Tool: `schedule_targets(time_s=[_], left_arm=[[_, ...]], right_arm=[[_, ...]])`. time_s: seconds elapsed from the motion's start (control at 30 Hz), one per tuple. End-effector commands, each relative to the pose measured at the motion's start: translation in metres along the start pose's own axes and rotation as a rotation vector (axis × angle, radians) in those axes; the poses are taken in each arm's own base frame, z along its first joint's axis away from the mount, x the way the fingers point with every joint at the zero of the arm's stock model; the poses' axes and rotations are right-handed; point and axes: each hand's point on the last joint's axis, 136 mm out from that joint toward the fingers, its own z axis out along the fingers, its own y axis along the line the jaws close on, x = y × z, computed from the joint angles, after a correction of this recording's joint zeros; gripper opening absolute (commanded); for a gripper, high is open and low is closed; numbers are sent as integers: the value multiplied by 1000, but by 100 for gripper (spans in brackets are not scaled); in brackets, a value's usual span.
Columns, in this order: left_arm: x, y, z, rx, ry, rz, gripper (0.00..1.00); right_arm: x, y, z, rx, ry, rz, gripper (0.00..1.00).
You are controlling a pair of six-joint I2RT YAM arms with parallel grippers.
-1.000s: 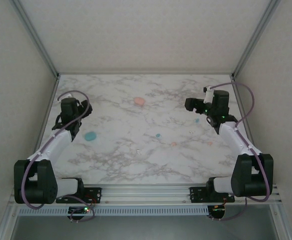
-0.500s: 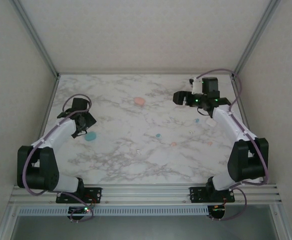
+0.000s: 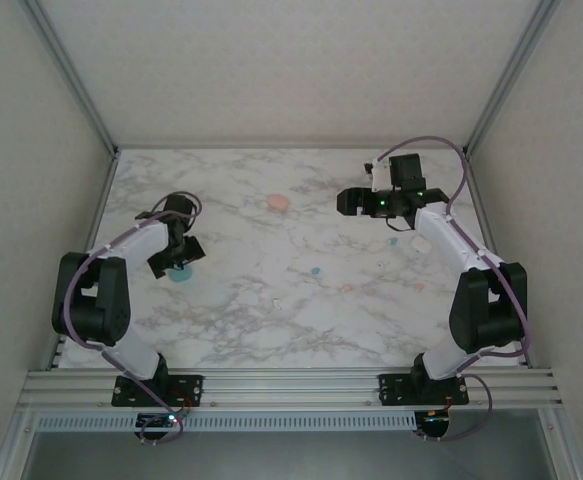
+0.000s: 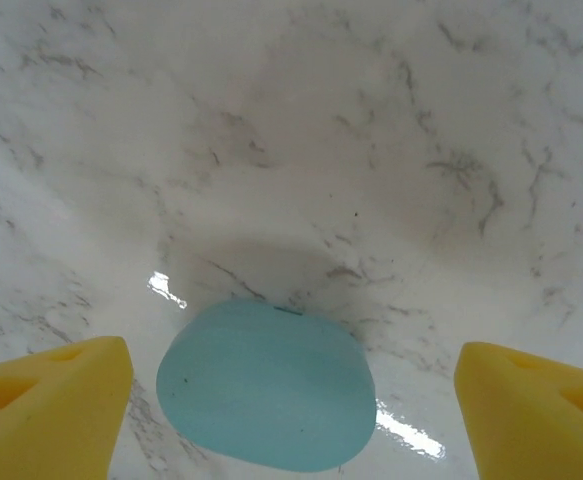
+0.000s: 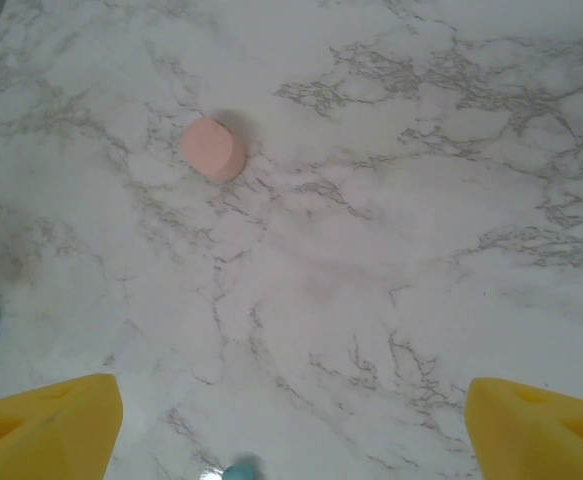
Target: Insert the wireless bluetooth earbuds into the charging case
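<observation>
Teal first: located the teal earbud mid-table, with two pale pink earbuds a little nearer and to its right, one of them further right still. Judged all as bead-sized, very light, hard and smooth-skinned, so likely to roll or squirt out of a pinch. Best taken across the widest part with the very tips of the pads, straight from above, closing gently. Too small in the overhead view to read orientation. Found the teal charging case at the left side, apparently shut, directly beneath the left gripper. Read its yellow fingertips as spread wide on either side of the case, clear of it, nothing clamped. Placed the teal earbud well to the right of that claw. Found the right gripper at the far right, pointing left, pads splayed wide over bare marble table, nothing held. Logged the pink charging case to its left and apart, and the earbuds nearer than it, well apart. Noted small white squarish piece near mid-table, not part of the job.
</observation>
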Motion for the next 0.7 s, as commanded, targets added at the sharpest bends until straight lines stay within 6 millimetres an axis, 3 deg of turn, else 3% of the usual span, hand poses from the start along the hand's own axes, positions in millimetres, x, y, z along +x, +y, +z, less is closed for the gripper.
schedule_targets(time_s=[0.0, 0.4, 0.67], left_arm=[[13, 3, 2, -21, 63, 61, 84], [17, -4, 19, -13, 107, 110, 70], [19, -17, 13, 37, 108, 164, 57]], right_arm=[[-5, 2, -5, 16, -6, -20, 90], [-1, 2, -6, 18, 4, -11, 92], [1, 0, -3, 24, 10, -2, 92]])
